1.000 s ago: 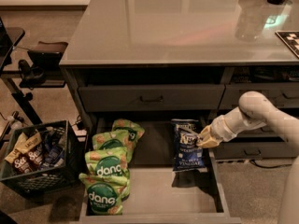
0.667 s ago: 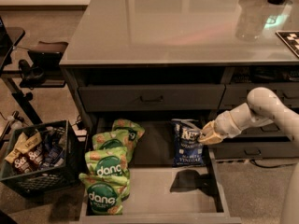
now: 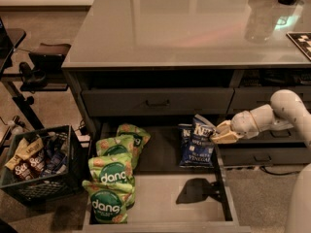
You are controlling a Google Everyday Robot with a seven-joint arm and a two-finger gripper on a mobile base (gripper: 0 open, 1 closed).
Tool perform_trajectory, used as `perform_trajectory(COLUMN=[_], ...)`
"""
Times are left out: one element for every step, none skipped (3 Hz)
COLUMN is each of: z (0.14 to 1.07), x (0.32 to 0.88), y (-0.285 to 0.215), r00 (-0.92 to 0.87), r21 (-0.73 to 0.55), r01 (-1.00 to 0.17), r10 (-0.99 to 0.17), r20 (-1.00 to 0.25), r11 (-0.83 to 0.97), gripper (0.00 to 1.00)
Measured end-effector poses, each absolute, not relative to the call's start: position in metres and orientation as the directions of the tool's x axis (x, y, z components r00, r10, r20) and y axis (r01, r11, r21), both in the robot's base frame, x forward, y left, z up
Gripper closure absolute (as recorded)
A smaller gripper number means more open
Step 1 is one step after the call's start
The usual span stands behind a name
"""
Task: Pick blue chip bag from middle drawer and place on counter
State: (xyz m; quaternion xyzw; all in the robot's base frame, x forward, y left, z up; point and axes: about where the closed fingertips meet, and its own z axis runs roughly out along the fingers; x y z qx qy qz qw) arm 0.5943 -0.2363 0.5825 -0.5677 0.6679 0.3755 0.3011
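My gripper (image 3: 215,134) reaches in from the right and is shut on the right edge of the blue chip bag (image 3: 198,145). It holds the bag above the open middle drawer (image 3: 160,203). The bag hangs upright with its "vinegar" text facing me and casts a dark shadow on the drawer's pale floor. A second navy bag edge (image 3: 185,131) shows just behind its left side. The counter (image 3: 184,28) spreads wide above the drawers, glossy and reflective.
Several green "dang" bags (image 3: 112,176) lie on the drawer's left half. A shut drawer with a bar handle (image 3: 158,102) is above, with narrower drawers (image 3: 265,157) to the right. A black crate of snacks (image 3: 36,166) stands on the floor at left. A dark container (image 3: 262,18) and a checkered board (image 3: 301,40) sit on the counter's right.
My gripper has risen a little with the blue chip bag. The bag has come up off the drawer floor and its shadow has slid toward the drawer's front.
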Motion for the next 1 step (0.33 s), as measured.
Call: perform_trajectory(z=[0.5844], x=[0.5956], y=[-0.2354], r00=[-0.176], r21=[0.161], r01=[-0.984], r10=[-0.527], r20=[-0.831], r11=[0.076], gripper=[1.00])
